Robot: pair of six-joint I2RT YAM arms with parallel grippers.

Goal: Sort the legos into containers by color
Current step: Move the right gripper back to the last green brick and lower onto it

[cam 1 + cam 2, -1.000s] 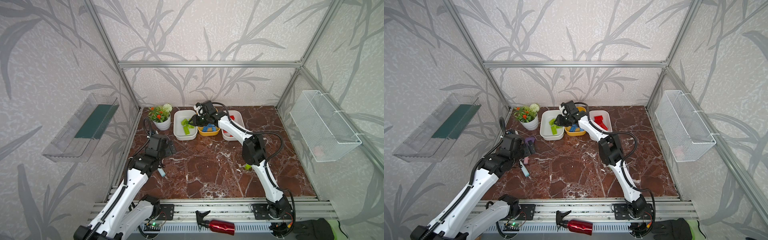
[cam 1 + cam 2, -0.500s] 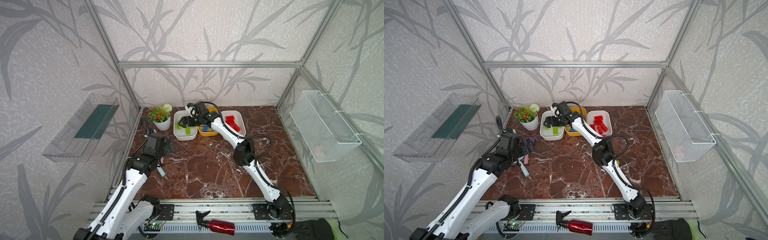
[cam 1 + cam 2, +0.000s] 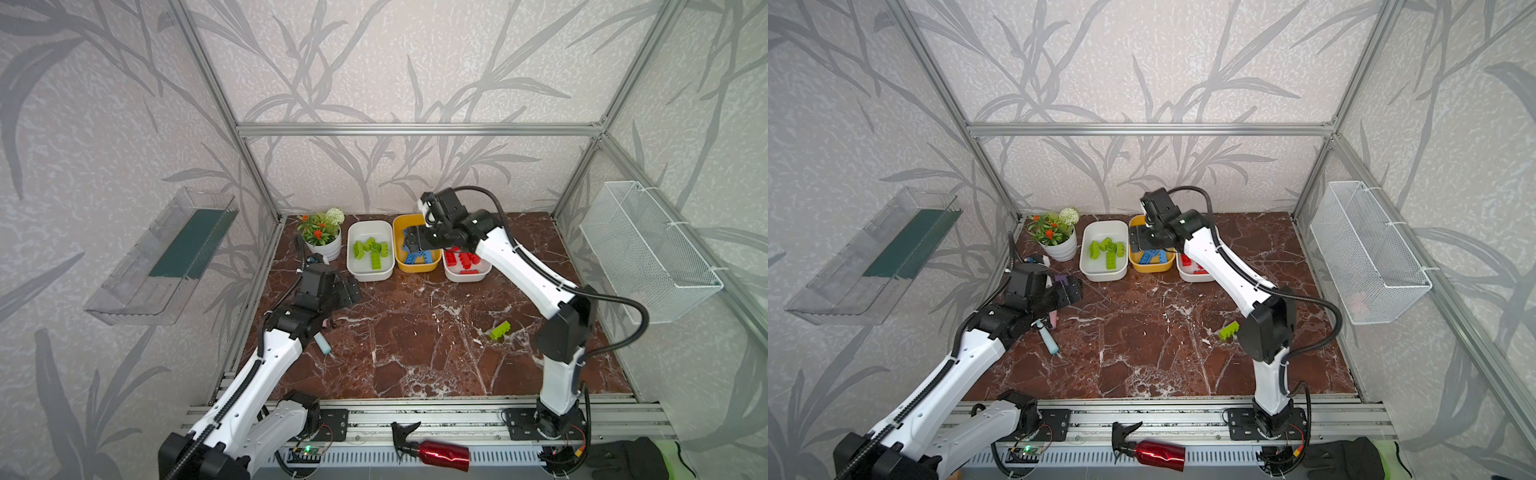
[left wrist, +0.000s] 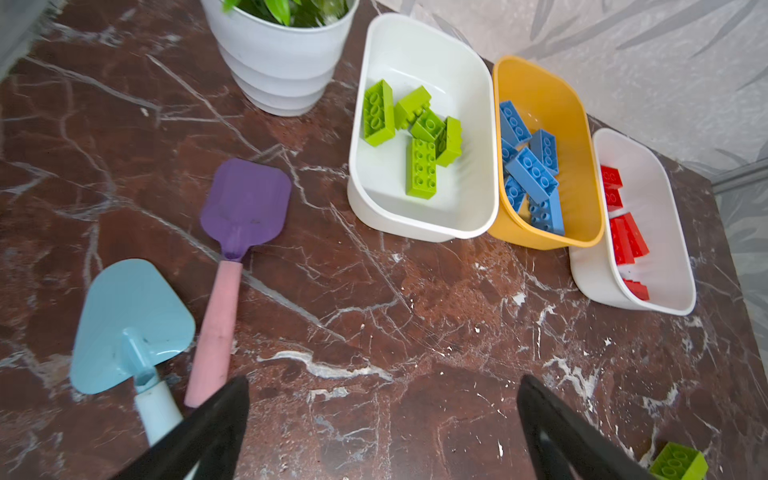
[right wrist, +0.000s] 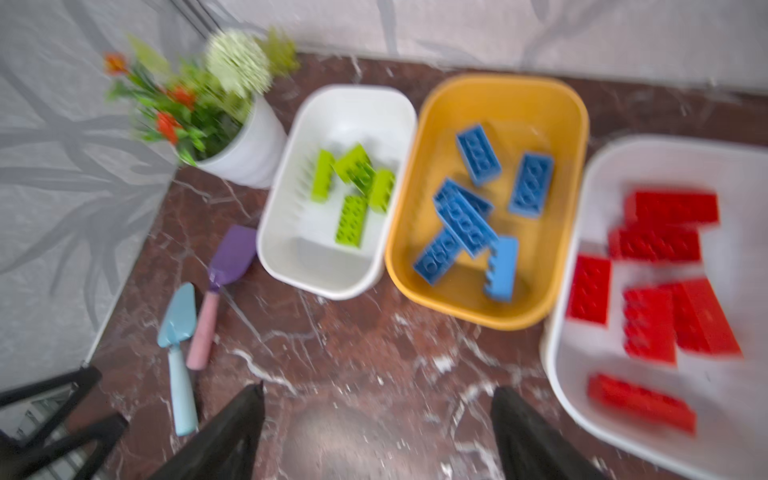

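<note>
Lone green lego [image 3: 500,330] lies on the worktop [image 3: 415,345] on the right arm's side, beside its elbow, long axis slanting back-right, well forward of the right tool [image 3: 413,244], spread and empty above the yellow tub [image 3: 400,226]; left tool [image 3: 348,291] likewise spread

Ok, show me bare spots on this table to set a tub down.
Biggest bare patch: mid-table, bordered by the tubs behind, the trowels on the left, the loose green lego on the right and the front rail. Smaller one: back right corner beside the red-lego tub. Crowded: the back row, pot to tubs, right hand above.
</note>
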